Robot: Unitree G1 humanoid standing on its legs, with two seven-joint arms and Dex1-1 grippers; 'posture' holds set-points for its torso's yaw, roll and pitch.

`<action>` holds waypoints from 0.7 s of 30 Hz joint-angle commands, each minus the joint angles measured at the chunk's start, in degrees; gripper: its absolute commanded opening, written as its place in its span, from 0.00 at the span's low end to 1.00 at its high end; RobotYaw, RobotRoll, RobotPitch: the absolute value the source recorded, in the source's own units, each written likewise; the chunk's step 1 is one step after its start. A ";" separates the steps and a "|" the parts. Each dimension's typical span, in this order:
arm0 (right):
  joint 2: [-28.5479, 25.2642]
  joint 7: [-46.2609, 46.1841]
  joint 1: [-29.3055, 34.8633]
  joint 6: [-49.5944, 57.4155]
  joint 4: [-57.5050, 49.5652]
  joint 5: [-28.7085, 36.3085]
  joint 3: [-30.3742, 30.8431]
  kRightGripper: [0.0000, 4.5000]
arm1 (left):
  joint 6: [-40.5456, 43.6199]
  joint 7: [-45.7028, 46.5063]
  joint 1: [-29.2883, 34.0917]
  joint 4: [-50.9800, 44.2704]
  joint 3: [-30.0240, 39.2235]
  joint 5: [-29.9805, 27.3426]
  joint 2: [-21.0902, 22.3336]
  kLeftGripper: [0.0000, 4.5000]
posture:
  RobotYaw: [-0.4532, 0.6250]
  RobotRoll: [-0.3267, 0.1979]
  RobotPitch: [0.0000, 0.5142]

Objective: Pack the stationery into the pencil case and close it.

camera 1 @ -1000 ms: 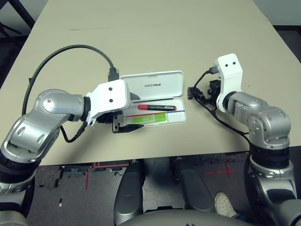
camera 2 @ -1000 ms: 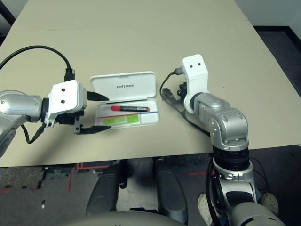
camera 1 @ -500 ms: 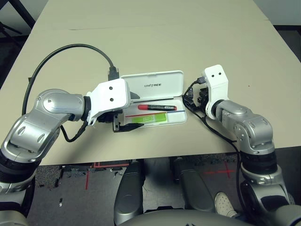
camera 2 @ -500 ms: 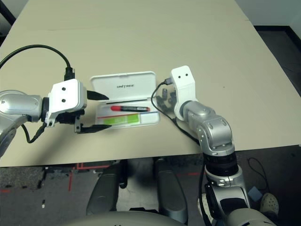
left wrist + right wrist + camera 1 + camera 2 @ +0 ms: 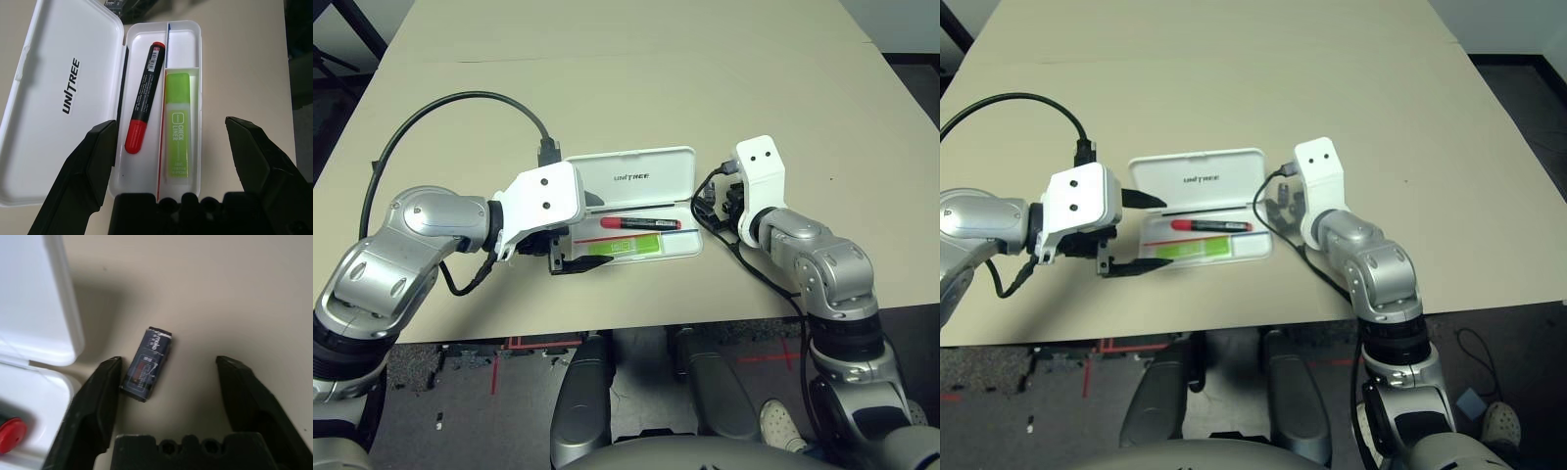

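The white pencil case [image 5: 677, 248] lies open on the table, its "UNITREE" lid [image 5: 641, 177] folded back. In its tray rest the red marker [image 5: 145, 98] and the lime-green-and-white stick [image 5: 178, 127], side by side. My left gripper [image 5: 582, 233] is open, its fingers straddling the tray's left end. A small dark piece [image 5: 146, 363] lies flat on the table just past the case's right end. My right gripper [image 5: 168, 361] is open around it, one finger [image 5: 100, 401] next to the piece's edge and the other well apart.
A black cable [image 5: 460, 103] arcs from my left wrist over the table. Another cable [image 5: 749, 264] loops by my right forearm. The table's front edge [image 5: 636, 328] runs close below the case. Bare tan tabletop stretches behind the case.
My right arm has swung left toward the case's right end, bringing its gripper over the dark piece. The left arm and the case have not moved.
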 commanded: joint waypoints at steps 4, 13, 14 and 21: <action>1.03 -0.47 -0.20 5.56 0.03 0.35 -1.28 0.28 | 0.43 0.42 -0.73 -1.35 -1.49 -0.52 -0.33 1.00 | 0.48 0.62 0.53; -2.06 2.62 -0.97 5.94 -0.68 1.17 0.09 0.06 | 0.58 1.11 -0.87 -1.34 -2.02 -0.71 -0.56 1.00 | 0.49 0.62 0.53; -2.58 3.11 -1.01 5.86 -0.69 1.23 0.21 0.06 | 0.58 1.14 -0.85 -1.36 -2.03 -0.73 -0.56 1.00 | 0.49 0.62 0.53; -21.76 25.32 -3.13 -3.24 -0.98 6.93 6.95 0.06 | 0.28 1.17 -0.89 -1.21 -2.26 -0.62 -0.66 1.00 | 0.48 0.62 0.52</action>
